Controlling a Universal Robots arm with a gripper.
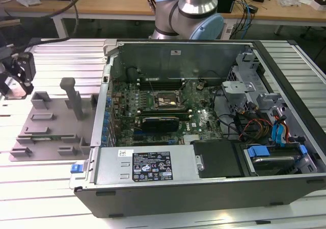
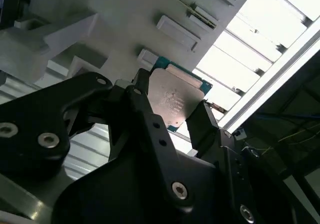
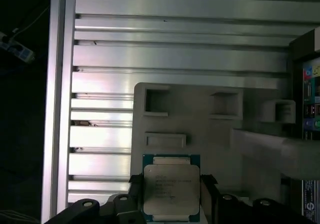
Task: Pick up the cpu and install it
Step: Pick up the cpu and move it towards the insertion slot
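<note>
1. The cpu point(image 3: 171, 190) is pinched by its opposite edges between the two dark fingers point(image 2: 141, 92) of the gripper point(image 3: 171, 184). Its silvery lid is turned towards the cameras in both wrist views, and its green board edge is seen around the lid.
2. Just beyond the fingertips the grey plastic fixture point(image 3: 200, 129) is seen, with its shallow rectangular pockets. The chip appears to be held clear of it, though contact at the far edge cannot be ruled out.
3. Past the fixture, the ribbed aluminium table point(image 3: 175, 34) is spread out.
4. Well apart from the fingers, towards the exterior view's right, the open computer case point(image 1: 178, 193) lies on its side. The cpu socket point(image 1: 165, 100) is exposed on the motherboard point(image 1: 201, 122).
5. The step in hand is judged to be the pick-up, with the grasp made and the install not yet done.
6. For seating, the chip would need to be kept level and squared to the socket, with the grip unslackened.
</note>
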